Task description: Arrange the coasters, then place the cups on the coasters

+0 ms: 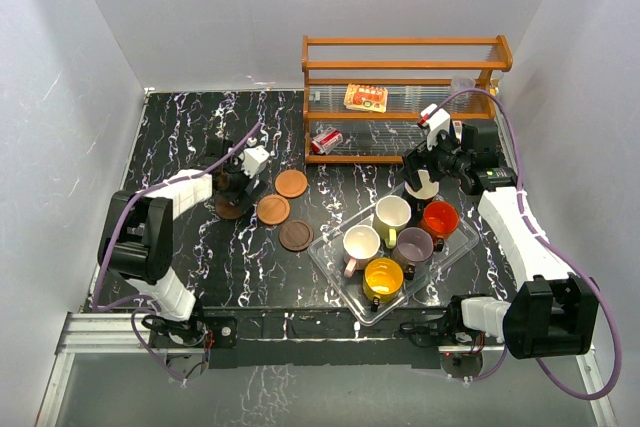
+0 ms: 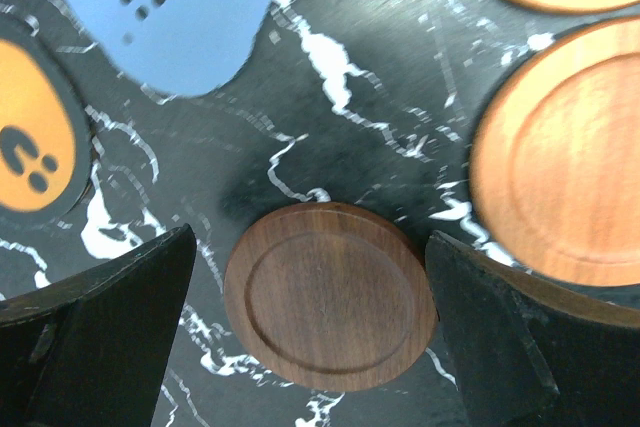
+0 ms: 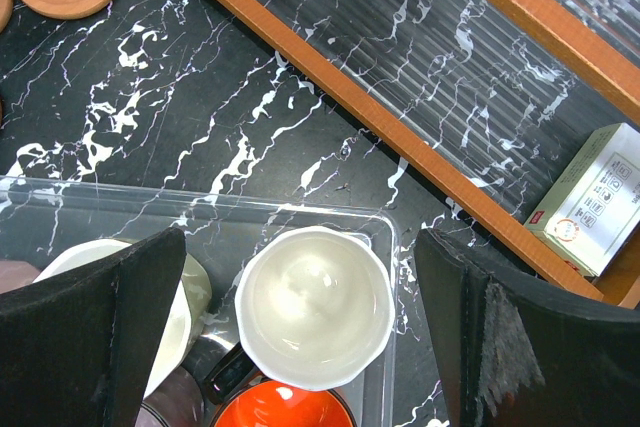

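Observation:
My left gripper hangs open low over a dark brown coaster, which lies flat on the table between the fingers, touching the right one. Around it lie a blue-grey coaster, an orange coaster with a dark rim and two orange-brown coasters. Another dark brown coaster lies nearer the tray. My right gripper is open around the white cup at the tray's far corner. The cream, orange-red, mauve, pale pink and yellow cups stand in the tray.
The clear plastic tray sits at the front right of the black marble table. A wooden rack stands at the back right, holding a printed box and a small packet. White walls close in on both sides.

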`<control>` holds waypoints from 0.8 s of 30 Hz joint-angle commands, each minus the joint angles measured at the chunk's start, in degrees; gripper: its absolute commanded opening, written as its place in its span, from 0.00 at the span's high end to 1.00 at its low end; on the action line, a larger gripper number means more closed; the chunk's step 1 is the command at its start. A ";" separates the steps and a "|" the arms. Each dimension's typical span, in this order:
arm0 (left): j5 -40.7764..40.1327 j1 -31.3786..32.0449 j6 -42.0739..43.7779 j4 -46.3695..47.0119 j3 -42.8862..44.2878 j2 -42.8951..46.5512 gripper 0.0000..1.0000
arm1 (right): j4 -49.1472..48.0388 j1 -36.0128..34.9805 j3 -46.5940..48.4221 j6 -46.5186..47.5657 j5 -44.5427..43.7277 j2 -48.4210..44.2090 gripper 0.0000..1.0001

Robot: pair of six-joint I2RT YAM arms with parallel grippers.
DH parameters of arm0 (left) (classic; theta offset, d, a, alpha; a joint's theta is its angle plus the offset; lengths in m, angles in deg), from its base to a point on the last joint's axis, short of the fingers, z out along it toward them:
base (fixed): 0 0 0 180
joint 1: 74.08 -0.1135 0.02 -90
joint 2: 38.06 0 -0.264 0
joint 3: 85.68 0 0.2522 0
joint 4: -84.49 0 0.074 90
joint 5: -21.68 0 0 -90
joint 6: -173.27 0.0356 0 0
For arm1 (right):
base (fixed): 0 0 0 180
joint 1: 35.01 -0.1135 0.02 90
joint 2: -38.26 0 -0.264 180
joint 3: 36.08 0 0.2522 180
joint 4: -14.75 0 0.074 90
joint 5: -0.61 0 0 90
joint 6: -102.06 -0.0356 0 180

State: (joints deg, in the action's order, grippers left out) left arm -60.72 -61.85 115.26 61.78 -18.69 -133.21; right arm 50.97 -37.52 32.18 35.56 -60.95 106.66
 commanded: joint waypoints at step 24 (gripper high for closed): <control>3.56 -11.16 -8.14 -4.48 -5.62 9.05 0.03 | -1.30 0.28 0.58 0.66 0.95 -0.48 0.02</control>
State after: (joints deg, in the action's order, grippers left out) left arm -59.50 -71.45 108.70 60.56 -24.19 -123.90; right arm 51.01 -37.52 32.18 35.78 -60.88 106.66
